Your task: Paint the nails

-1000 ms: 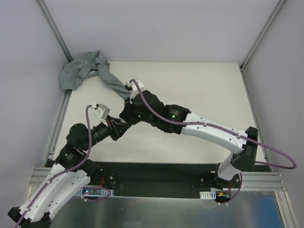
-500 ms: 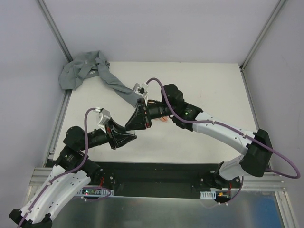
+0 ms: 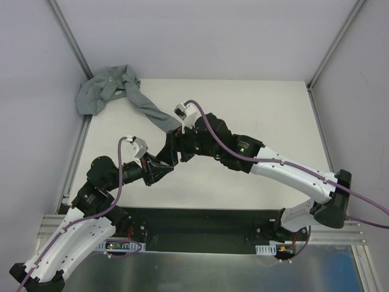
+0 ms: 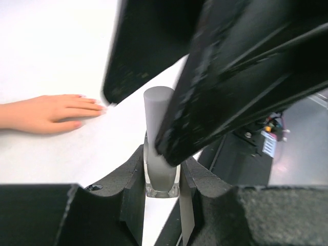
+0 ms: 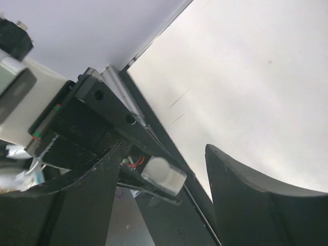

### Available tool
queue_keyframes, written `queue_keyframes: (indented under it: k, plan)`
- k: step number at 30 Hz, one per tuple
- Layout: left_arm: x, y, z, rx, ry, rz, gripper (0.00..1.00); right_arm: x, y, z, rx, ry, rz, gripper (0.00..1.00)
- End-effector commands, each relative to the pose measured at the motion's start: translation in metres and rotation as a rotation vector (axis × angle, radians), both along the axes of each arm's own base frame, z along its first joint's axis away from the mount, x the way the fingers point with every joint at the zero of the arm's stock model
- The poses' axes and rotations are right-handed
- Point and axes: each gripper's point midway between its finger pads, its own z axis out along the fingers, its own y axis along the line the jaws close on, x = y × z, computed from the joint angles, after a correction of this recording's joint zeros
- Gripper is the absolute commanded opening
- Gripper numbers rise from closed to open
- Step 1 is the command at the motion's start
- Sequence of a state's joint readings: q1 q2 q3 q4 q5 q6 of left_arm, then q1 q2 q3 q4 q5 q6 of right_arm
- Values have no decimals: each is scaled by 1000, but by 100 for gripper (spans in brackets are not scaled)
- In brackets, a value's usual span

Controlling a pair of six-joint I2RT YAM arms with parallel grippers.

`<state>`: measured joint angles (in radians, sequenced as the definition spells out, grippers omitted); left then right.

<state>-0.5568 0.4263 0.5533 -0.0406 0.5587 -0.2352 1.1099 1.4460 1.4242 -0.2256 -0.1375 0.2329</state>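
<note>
The peach mannequin hand (image 4: 46, 110) lies flat on the white table at the left of the left wrist view, its nails (image 4: 78, 124) tiny pinkish tips. In the top view the right arm hides the hand; only its grey sleeve (image 3: 149, 111) shows. My left gripper (image 4: 161, 160) (image 3: 161, 165) is shut on a small clear bottle (image 4: 162, 177) with a tall grey cap (image 4: 155, 110). My right gripper (image 3: 172, 151) (image 5: 164, 205) is open, its dark fingers (image 4: 230, 87) straddling the cap from above. The bottle (image 5: 163, 176) shows between them, apart from both.
The rest of the grey sleeve is bunched in the far left corner (image 3: 100, 91). Aluminium frame rails (image 3: 73, 158) run along the table's left and right edges. The two arms cross closely over the table's left middle.
My right gripper has opened and shifted a little near my left gripper, now standing around the bottle's cap. The left gripper stays shut on the bottle.
</note>
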Motion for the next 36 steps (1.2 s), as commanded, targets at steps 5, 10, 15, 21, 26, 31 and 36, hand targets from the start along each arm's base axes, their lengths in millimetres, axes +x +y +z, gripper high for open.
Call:
queue_keyframes:
  k: [5, 10, 15, 21, 26, 31, 36]
  plan:
    - [31, 23, 13, 2, -81, 223, 0, 20, -16, 26, -76, -120, -288, 57]
    - [30, 25, 17, -14, -82, 236, 0, 20, 5, 26, -108, -162, -303, 52]
    - [31, 25, 17, -26, -66, 247, 0, 17, 24, 15, -138, -166, -280, 38]
    - [24, 23, 26, -52, -69, 217, 0, 16, 23, 6, -168, -199, -263, 18]
    - [-16, -1, 47, -109, -88, -52, 0, -32, 15, -2, -65, -316, 261, 0]
    - [-78, -20, 50, -177, -40, -474, 0, -79, -18, 23, 233, -133, 739, 0]
    - [-69, -21, 46, -188, -62, -422, 0, -75, -27, 29, 268, -125, 688, 0]
